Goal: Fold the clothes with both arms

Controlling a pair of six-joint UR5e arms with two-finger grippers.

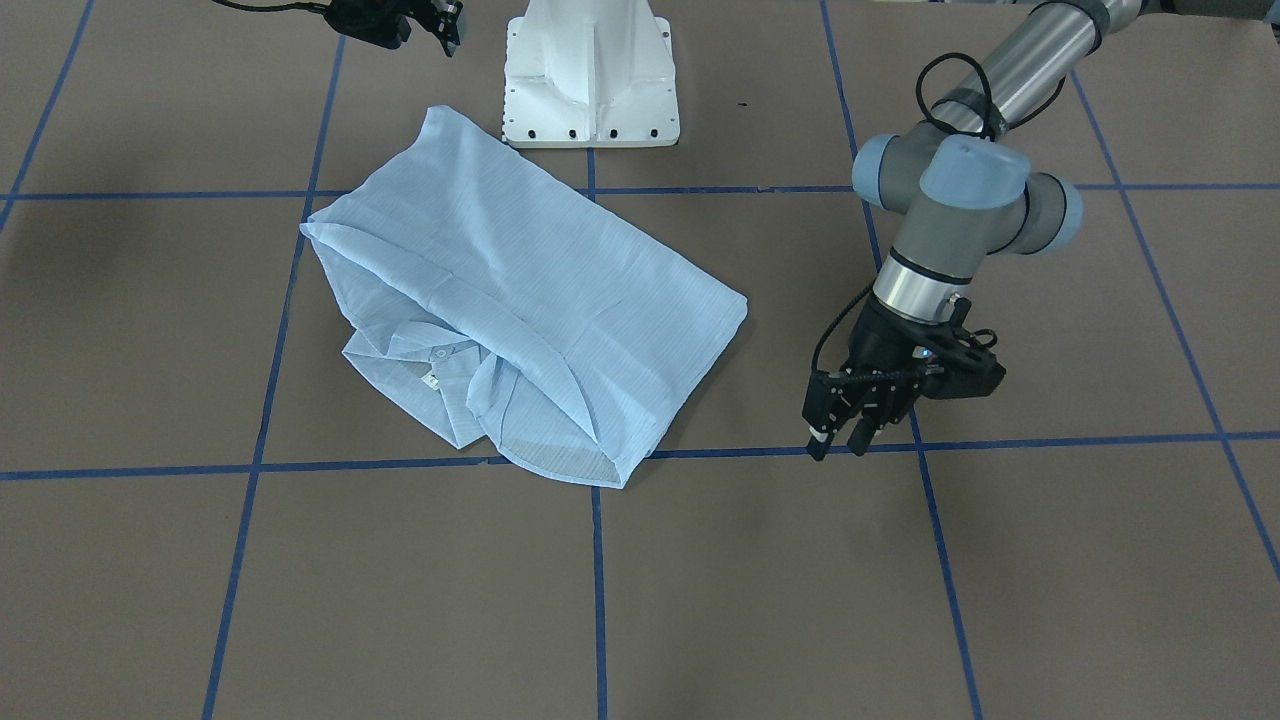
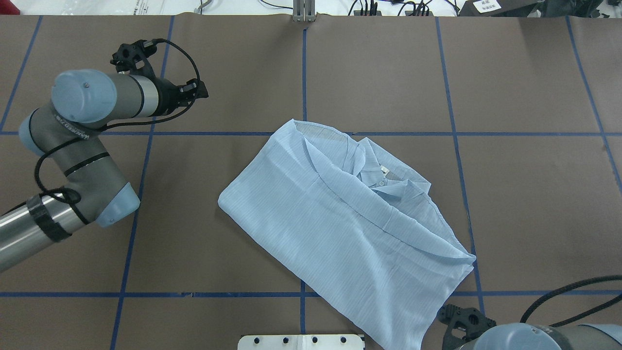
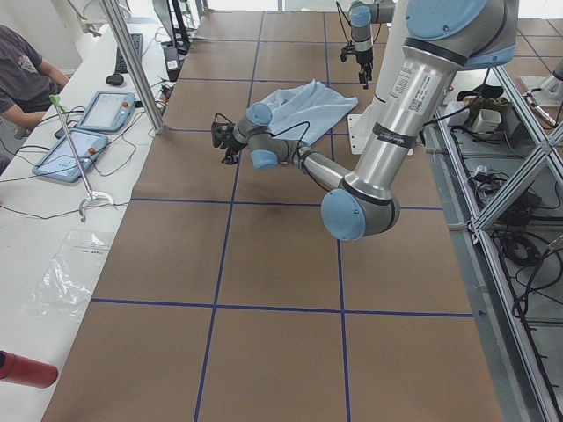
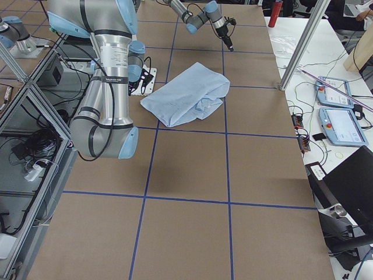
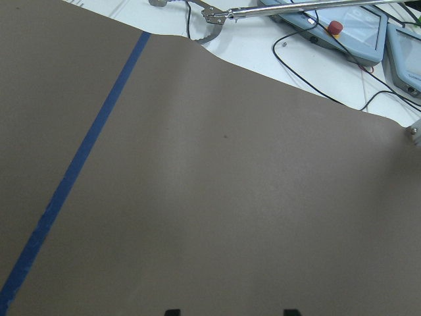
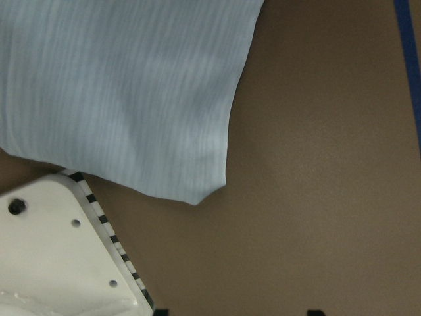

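Though the light-blue shirt (image 1: 540,300) lies folded to a rough oblong just before the pedestal base (image 1: 590,70) in the front-facing view, the left gripper (image 1: 838,447) hangs well apart from it, jaws apart and empty. Overhead, the collar (image 2: 384,180) bunches out, so I'd judge a tidying fold remains. The right wrist view shows the right gripper (image 6: 238,312) with tips parted, holding nothing, near the shirt's corner.

Bright, even, diffuse overhead light; no hard shadows. Broad soft dim patch on desk (image 1: 150,560), well out from right tool (image 1: 445,40). Pale sheen on desk ahead of left tool (image 1: 838,448) in wrist view. Right wrist view soft, shirt (image 6: 118,85) close, slightly blurred. Side views: wide-angle bend at edges.
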